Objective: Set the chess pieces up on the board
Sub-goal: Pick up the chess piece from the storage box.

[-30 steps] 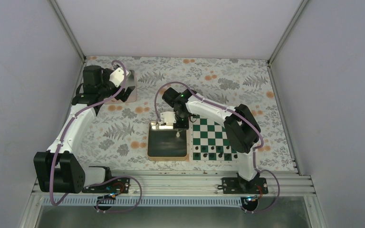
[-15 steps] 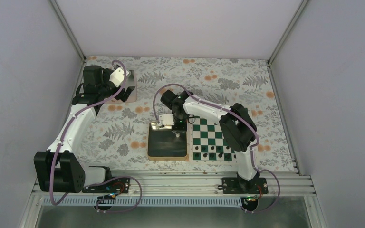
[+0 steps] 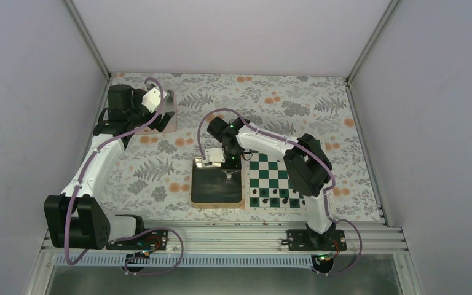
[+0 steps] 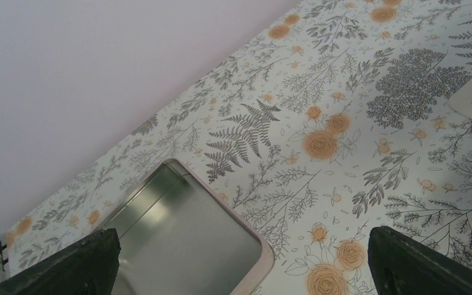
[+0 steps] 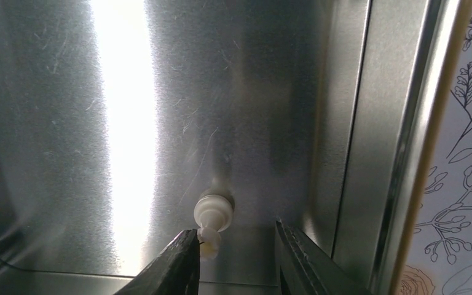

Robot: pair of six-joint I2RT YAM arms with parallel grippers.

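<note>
Since a second ago your right arm has stayed almost still over the gold-rimmed square metal tray [image 3: 216,203]. Your right gripper [image 5: 235,235], jaws part open, straddles a tiny white chess piece [image 5: 212,216] on the tray floor near its far right corner, placed to pinch it; nothing is clamped yet. The green-and-white chessboard [image 3: 275,173] lies just right.

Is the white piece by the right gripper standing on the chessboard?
No, the white piece lies on the metal tray, between the fingers of the right gripper.
</note>
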